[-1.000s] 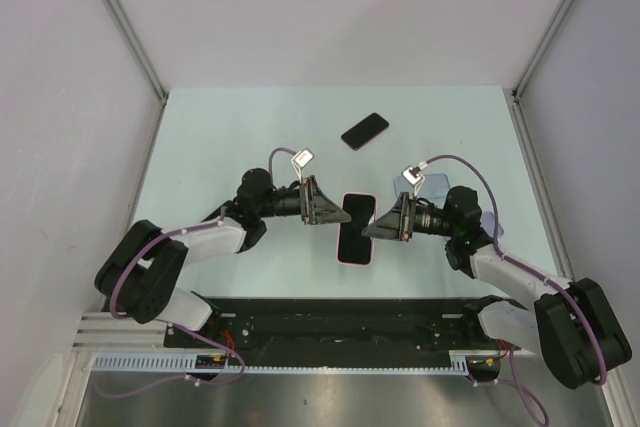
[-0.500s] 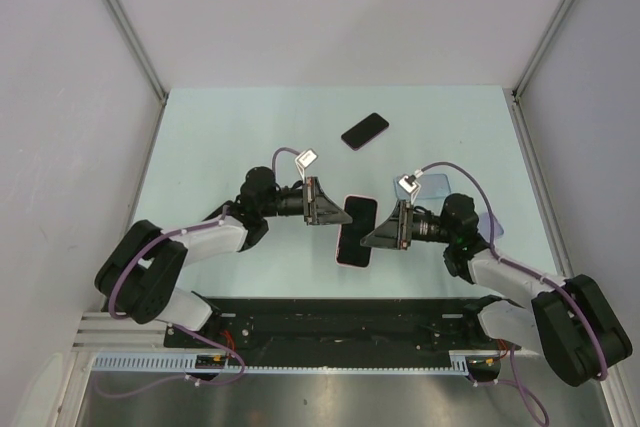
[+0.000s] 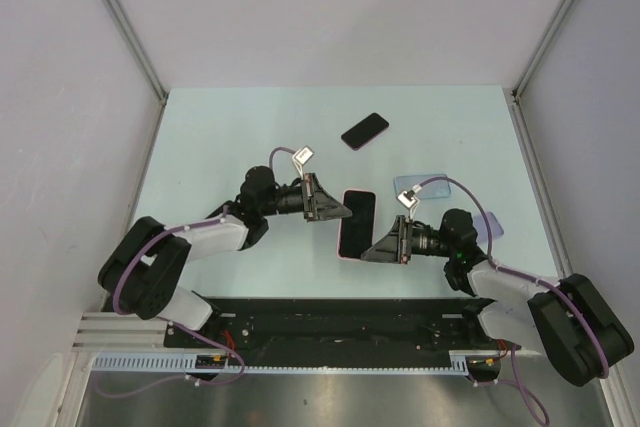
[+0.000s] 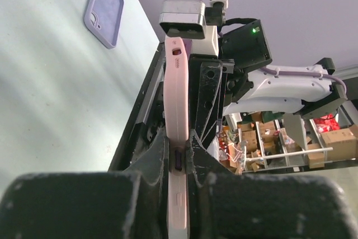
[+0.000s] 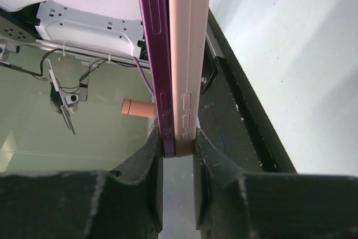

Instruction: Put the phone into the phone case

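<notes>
A: This phone looks stiff, slick and light. It is pressed against the pink phone case, screen up over the middle of the table; pinch its long sides

B: The left gripper clamps the case from 9 o'clock and the right gripper squeezes both, now slid from 3 towards 5 o'clock

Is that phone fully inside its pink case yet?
Not fully. The purple phone edge stands exposed beside the pink case, both pinched by the right gripper.
</notes>
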`<action>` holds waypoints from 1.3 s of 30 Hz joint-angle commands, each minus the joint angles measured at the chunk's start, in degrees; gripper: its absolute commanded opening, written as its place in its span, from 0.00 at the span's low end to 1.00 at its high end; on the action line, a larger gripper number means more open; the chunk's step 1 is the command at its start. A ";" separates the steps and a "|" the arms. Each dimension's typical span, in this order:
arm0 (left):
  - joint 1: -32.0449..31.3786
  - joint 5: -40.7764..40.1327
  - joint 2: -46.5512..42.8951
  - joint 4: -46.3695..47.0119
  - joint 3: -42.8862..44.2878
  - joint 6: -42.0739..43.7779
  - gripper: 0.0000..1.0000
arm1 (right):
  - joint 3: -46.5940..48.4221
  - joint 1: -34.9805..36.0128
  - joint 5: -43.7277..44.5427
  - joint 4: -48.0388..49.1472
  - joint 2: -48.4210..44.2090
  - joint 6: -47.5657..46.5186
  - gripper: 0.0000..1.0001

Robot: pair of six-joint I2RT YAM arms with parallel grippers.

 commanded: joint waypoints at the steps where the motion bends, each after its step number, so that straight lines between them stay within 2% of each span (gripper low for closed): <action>1: 0.34 -0.40 0.35 4.41 0.81 0.40 0.00 | -0.26 -0.70 3.04 3.72 -0.83 2.75 0.09; 3: 0.34 -0.04 0.44 4.06 0.46 0.84 0.00 | -0.35 -1.05 3.58 3.19 -1.45 3.19 0.00; 6: 0.43 0.13 -0.61 1.88 0.02 2.59 0.00 | 0.52 -1.40 3.41 0.74 -1.98 3.45 0.00; 8: 0.34 -0.04 -1.41 -2.95 0.89 5.66 0.00 | 1.93 -2.37 3.93 -3.90 -2.07 3.01 0.00; 9: 0.34 -1.17 -2.72 -8.46 1.16 9.24 0.00 | 2.46 -2.63 4.19 -5.58 -2.16 2.66 0.00; 11: 0.43 -1.62 -4.13 -11.40 1.51 11.56 0.00 | 3.25 -3.25 4.02 -5.69 -1.98 3.01 0.00; 12: 0.34 -1.10 -4.31 -11.41 1.51 11.39 0.00 | 3.43 -3.34 3.15 -4.90 -1.98 4.06 0.03; 13: 0.43 0.03 -4.40 -10.89 1.51 10.96 0.00 | 3.43 -3.42 2.71 -2.55 -1.89 4.76 0.13; 14: 0.34 1.00 -4.66 -8.36 1.34 9.12 0.00 | 3.43 -3.34 2.36 -1.31 -2.07 5.29 0.34; 16: 0.34 2.41 -4.84 -6.32 1.16 7.36 0.00 | 3.43 -3.42 1.74 0.45 -2.94 6.26 0.45; 18: 0.34 2.68 -4.93 -5.44 1.25 6.21 0.00 | 3.43 -3.34 2.09 0.47 -4.00 6.26 0.42; 21: 0.34 2.95 -4.49 -4.56 1.51 4.98 0.00 | 3.52 -3.42 2.09 0.81 -4.09 6.26 0.22; 22: 0.34 3.21 -4.14 -4.12 1.51 4.54 0.00 | 3.52 -3.42 1.91 2.12 -3.83 6.70 0.11; 25: 0.43 3.65 -3.17 -0.96 1.16 2.26 0.00 | 3.52 -3.34 1.47 4.41 -3.04 7.84 0.00; 31: 0.34 3.30 -2.47 -0.16 0.54 2.33 0.00 | 3.60 -3.42 2.70 3.38 -3.30 9.34 0.00; 32: 0.34 3.12 -2.47 -0.16 0.19 2.16 0.00 | 3.60 -3.25 2.96 3.89 -3.47 10.30 0.04; 33: 0.43 2.77 -2.38 0.71 -0.07 1.47 0.00 | 3.69 -3.16 2.97 4.85 -3.56 10.74 0.14; 34: 0.43 2.60 -2.29 2.11 -0.59 0.33 0.00 | 3.60 -2.73 3.05 5.12 -3.65 11.09 0.29; 37: 1.04 1.89 -1.15 11.15 -2.70 -8.26 0.00 | 3.60 -1.58 2.35 6.62 -3.39 11.80 0.37; 39: 1.39 1.54 -0.36 17.75 -3.67 -11.36 0.00 | 3.43 -0.97 2.53 7.14 -2.95 11.71 0.38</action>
